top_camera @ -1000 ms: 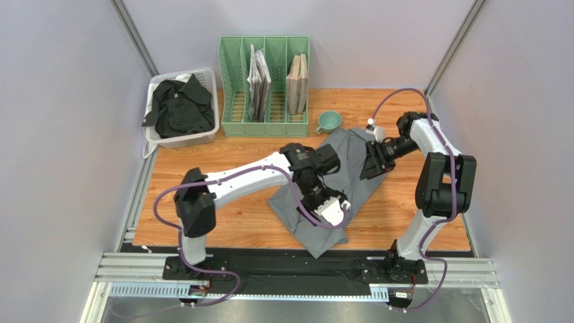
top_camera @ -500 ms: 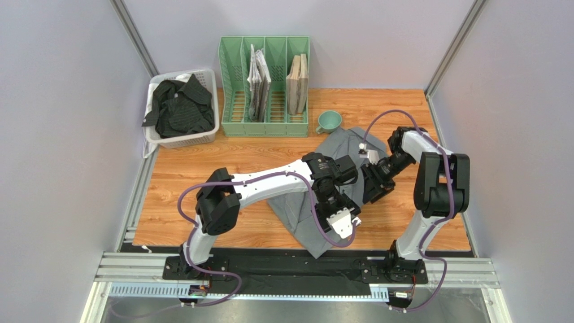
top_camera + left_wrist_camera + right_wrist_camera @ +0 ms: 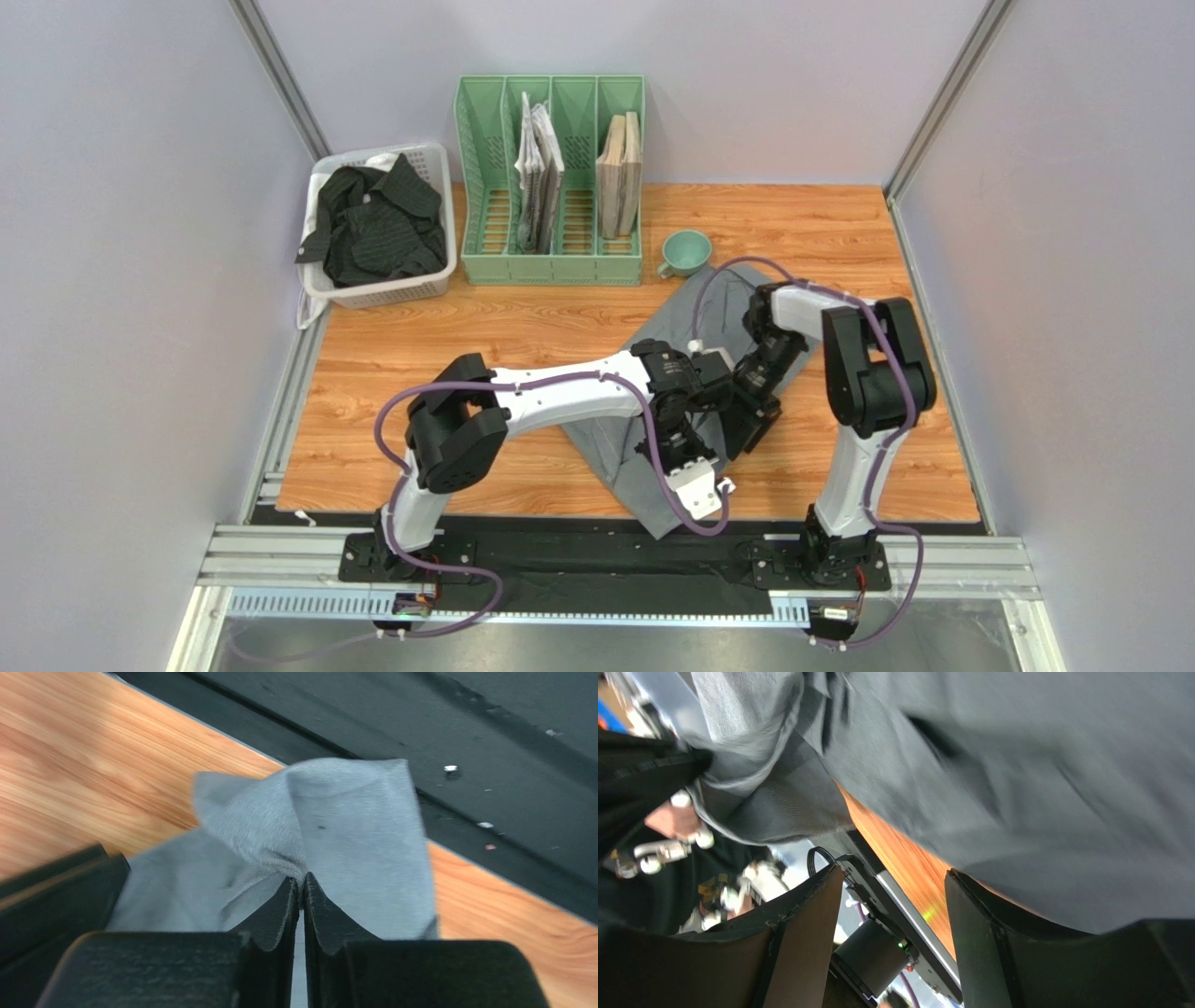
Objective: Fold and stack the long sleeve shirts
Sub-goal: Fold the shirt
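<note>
Clamping the left hand (image 3: 300, 882) on a raised edge of the grey shirt (image 3: 351, 812), spread on the tabletop (image 3: 63, 763) beneath, ready for lifting into a fold, with the right hand (image 3: 892, 875) spread apart alongside, empty.

Two dark fingers (image 3: 801, 938) at the bottom edge, spread apart, nothing between them. Above and to the right, filling most of the frame, grey shirt (image 3: 1053, 791), blurred, in soft folds, its lower edge just over the right-hand finger. In the gap, a slanted strip of orange wood table (image 3: 906, 857), then a metal rail (image 3: 913, 913) and a black motor housing (image 3: 871, 959) with a small green light. At far left, dark shapes with white fittings, possibly the other arm (image 3: 640, 777), too smeared to tell.
</note>
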### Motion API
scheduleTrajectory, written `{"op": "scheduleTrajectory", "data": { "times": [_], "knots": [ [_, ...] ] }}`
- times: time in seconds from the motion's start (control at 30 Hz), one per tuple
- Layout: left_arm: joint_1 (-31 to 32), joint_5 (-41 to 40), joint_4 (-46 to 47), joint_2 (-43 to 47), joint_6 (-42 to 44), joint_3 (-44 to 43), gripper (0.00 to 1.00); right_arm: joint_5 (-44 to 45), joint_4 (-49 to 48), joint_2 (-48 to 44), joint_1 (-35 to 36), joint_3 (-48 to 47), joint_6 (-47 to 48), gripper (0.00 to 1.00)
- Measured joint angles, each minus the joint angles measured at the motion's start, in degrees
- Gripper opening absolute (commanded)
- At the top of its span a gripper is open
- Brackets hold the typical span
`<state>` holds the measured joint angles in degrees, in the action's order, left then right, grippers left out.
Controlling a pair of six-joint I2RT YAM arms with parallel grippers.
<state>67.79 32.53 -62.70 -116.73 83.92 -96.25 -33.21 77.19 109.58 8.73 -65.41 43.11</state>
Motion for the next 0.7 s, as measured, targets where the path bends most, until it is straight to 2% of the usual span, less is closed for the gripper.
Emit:
{"op": "scheduleTrajectory", "data": {
  "times": [0.17,0.37,0.5,0.7],
  "knots": [
    [0.0,-2.03,2.01,3.8,-5.05,5.75,0.05,0.37,0.35,5.4,6.54,-0.81,-1.9,0.66],
    [0.0,-3.8,6.12,11.08,-12.5,9.57,0.05,0.15,1.44,7.08,9.55,-5.64,-5.92,0.73],
    [0.0,-5.55,8.46,13.44,-16.96,10.86,0.04,0.11,0.92,5.18,9.73,-6.8,-6.4,0.72],
    [0.0,-8.11,10.54,13.86,-24.98,11.87,0.0,-2.01,1.01,2.27,8.17,-10.51,-6.29,0.64]
  ]
}}
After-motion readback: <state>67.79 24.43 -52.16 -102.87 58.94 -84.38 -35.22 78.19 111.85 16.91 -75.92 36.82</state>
